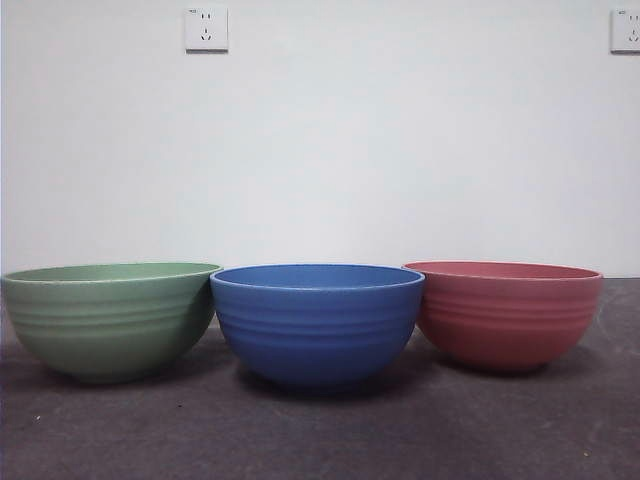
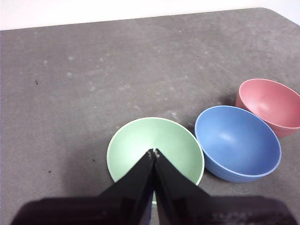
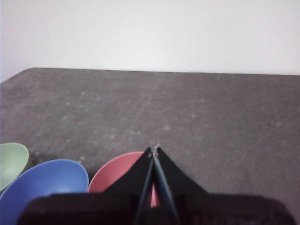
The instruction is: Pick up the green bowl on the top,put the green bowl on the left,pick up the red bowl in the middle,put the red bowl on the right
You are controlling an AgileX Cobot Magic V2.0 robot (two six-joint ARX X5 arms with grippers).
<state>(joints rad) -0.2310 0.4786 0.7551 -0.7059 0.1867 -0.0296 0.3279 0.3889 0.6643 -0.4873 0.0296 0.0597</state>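
While matte, the green bowl (round) shows ribs.

Green bowl upright at left, red bowl upright at right, well apart

A blue ribbed bowl stands upright and empty at the centre of a dark grey, lightly scuffed worktop, its round rim level. Behind it rises a plain white wall carrying two white power sockets, one at upper left and another cut off at the right edge.
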